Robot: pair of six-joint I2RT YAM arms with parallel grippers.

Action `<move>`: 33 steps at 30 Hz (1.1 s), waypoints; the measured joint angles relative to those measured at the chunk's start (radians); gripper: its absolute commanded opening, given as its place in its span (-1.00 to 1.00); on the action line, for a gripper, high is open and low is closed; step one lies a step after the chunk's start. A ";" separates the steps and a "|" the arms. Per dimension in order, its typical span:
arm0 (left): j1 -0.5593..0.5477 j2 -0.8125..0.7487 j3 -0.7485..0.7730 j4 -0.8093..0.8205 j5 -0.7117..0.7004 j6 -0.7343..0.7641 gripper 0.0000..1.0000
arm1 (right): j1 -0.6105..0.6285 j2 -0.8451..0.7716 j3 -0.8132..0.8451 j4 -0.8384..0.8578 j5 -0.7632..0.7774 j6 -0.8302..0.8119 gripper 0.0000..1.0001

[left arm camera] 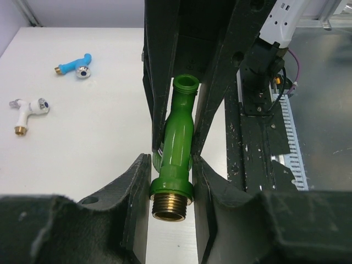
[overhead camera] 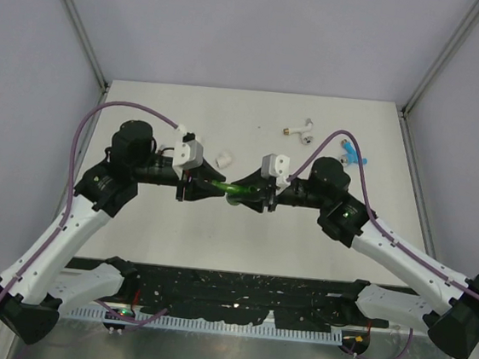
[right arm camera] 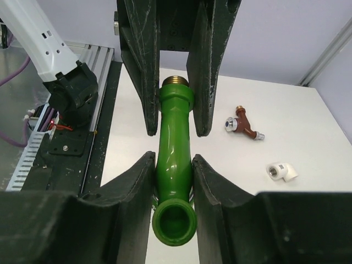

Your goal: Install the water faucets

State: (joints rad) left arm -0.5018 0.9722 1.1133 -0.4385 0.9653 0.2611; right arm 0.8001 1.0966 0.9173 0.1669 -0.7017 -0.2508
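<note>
Pale grey walls closed in a white table (overhead camera: 216, 237) framed with aluminium posts; a black base plate (overhead camera: 236, 292) ran along its near edge between the two arm mounts.

Both arms reached in toward the middle of the table and met nose to nose above it; the green faucet (left arm camera: 177, 148) hung between them, clear of the surface, lying roughly in line with the two wrists. The left gripper (left arm camera: 171, 173) was clamped on the end with the brass thread, its dark fingers (left arm camera: 137, 181) pressed against the green collar just above that thread; the right gripper (right arm camera: 173, 176) was opening at the other end, near the open round mouth of the green body, with the jaws loosening around the plastic on both sides. In each wrist view the other arm's fingers came in from the top and flanked the same piece.

Three more faucets lay loose on the table; the white faucet (overhead camera: 298, 132) rested toward the far edge, the blue faucet (overhead camera: 351, 153) lay near it on the right, just beyond the right arm's elbow, and the brown faucet (right arm camera: 246, 124) showed in the right wrist view, lying on its side. A stubby white fitting (right arm camera: 281, 171) sat near the brown one, apart from it; neither was touched by an arm.
</note>
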 measured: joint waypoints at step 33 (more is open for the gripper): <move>-0.007 -0.127 -0.257 0.531 -0.055 -0.315 -1.00 | -0.065 0.075 -0.098 0.416 -0.148 0.346 0.19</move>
State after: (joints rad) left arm -0.5087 0.8455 0.8558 0.0925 0.9108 -0.0544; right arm 0.7349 1.1717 0.8196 0.5831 -0.8494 0.0948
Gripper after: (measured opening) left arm 0.347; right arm 0.631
